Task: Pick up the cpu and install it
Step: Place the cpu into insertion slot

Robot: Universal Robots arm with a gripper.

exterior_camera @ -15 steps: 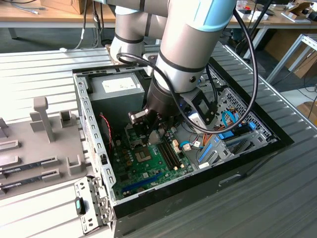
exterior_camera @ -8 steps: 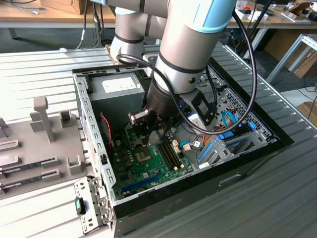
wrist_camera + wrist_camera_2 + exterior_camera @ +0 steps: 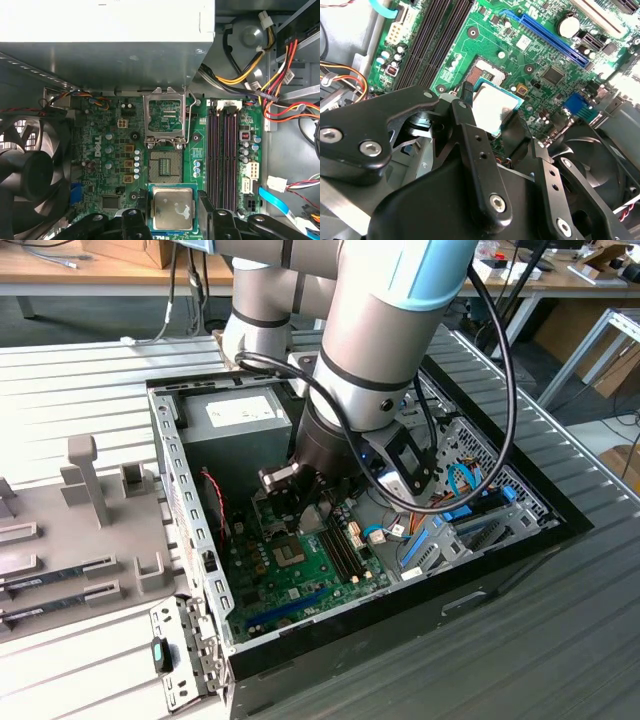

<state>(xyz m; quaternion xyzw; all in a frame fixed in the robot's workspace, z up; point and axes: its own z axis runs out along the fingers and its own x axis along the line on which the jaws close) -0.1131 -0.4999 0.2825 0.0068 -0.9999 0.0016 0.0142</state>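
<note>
Open computer case [image 3: 183, 490], gripper [image 3: 172, 214] clamping cpu [image 3: 171, 202]

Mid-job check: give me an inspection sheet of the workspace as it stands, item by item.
Surface: ribbed grey table carrying an open computer case.
Job's things: cpu held over the green board, near the open socket, not seated.
Clutter: grey fixture at the exterior view's left.
Gripper: gripper shut on the cpu.
Cables: black cable looping off the arm; coloured wires inside the case.
Surroundings: wooden benches behind.
</note>
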